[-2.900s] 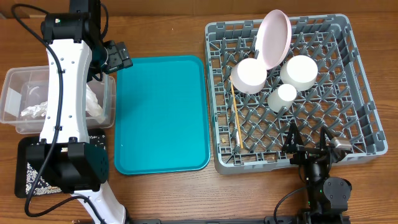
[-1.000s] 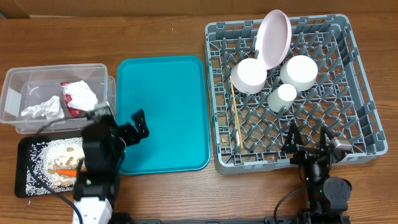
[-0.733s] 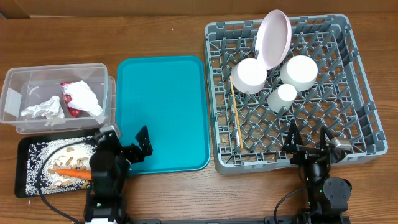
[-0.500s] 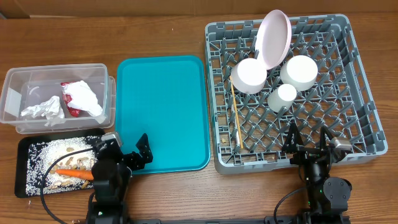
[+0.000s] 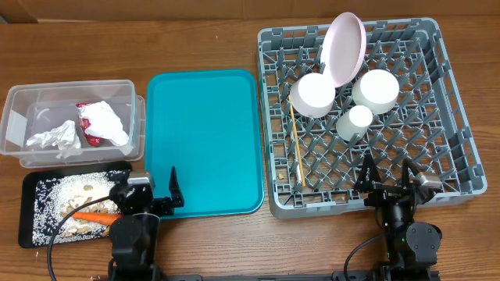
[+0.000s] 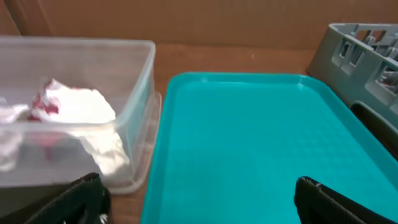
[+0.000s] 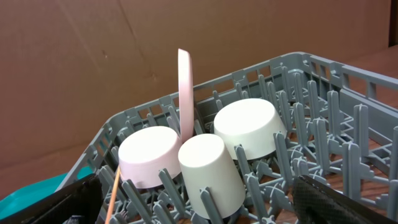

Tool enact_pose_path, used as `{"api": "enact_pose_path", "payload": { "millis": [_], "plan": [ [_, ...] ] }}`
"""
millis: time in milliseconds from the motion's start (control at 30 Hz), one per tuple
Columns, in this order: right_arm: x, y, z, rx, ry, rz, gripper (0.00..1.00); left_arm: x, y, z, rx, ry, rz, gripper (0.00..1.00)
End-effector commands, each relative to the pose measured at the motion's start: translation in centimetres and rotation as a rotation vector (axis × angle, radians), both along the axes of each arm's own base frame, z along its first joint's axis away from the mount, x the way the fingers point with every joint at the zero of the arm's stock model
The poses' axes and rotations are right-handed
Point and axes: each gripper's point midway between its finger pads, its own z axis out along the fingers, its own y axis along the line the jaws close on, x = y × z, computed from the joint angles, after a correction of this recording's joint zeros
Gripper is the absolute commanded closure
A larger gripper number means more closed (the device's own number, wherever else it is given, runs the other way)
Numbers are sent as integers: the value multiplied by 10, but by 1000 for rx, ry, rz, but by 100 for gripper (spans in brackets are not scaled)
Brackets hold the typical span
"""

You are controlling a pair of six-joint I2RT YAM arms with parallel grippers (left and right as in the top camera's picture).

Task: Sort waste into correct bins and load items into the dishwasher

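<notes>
Shows left claw [image 6: 199, 202] and right claw [image 5: 387, 173] wide and empty; finds pink plate [image 5: 344, 47] standing on edge at the far side of the grey rack [image 5: 457, 160], probably light, stiff, slick, best pinched at top rim.

A wooden table [image 5: 211, 39] carries four things directly on its top. By the left edge a clear plastic tub [image 5: 16, 101] stands about midway between the far and front edges. A shallow black tray [image 5: 25, 234] lies just in front of it, close to the front-left corner. A teal serving tray [image 5: 203, 140] lies left of the table's middle, its long sides running front to back, just beside both. A grey dish rack [image 5: 467, 156] fills the right part up to the far edge. Whether it touches the teal tray cannot be told.
</notes>
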Motion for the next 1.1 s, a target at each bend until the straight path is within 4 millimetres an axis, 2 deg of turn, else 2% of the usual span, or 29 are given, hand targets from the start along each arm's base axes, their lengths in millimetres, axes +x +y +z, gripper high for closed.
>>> {"api": "enact_pose_path", "payload": {
  "millis": [0, 333, 1067],
  "plan": [
    [0, -1, -2, -7, -3, 0, 0, -1, 1, 13, 121, -55, -18, 0],
    [0, -1, -2, -7, -3, 0, 0, -4, -4, 35, 131, -156, -41, 0],
    [0, 0, -2, -7, -3, 0, 0, -4, -5, 34, 130, -153, -46, 0]
  ]
}}
